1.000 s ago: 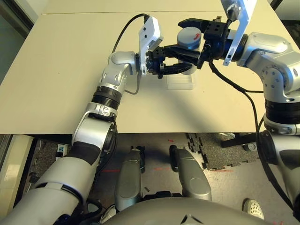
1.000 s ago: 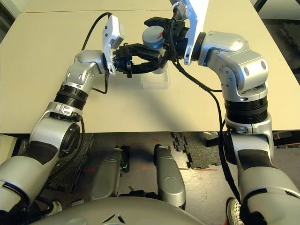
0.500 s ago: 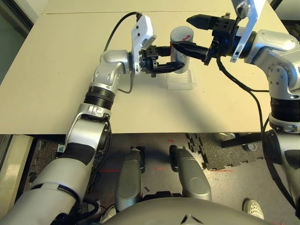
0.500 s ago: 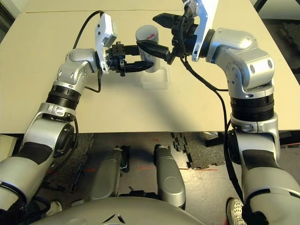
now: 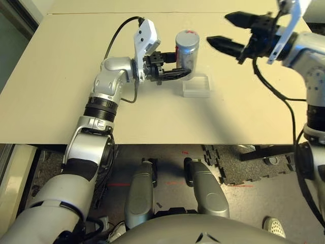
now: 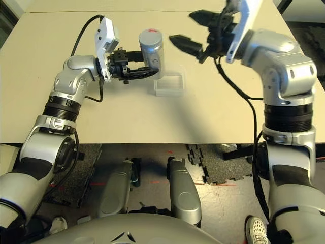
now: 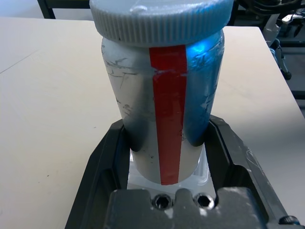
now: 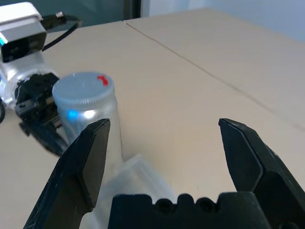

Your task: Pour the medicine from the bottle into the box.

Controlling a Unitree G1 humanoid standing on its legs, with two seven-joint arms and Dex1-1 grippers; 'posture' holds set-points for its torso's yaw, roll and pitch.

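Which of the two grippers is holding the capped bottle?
The left gripper, its fingers closed around the bottle; the right gripper stands open and empty.

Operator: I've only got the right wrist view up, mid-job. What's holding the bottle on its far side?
Observer: The left gripper, with one finger on each side of the bottle; a red stripe runs down the side between them.
Operator: And where's my right gripper relative to the robot's view of the table?
Observer: In the left eye view, the right gripper is open out to the bottle's right, touching neither the bottle nor the clear box.
Operator: Cap on?
Observer: Yes, the cap sits on top, and the bottle is roughly upright.
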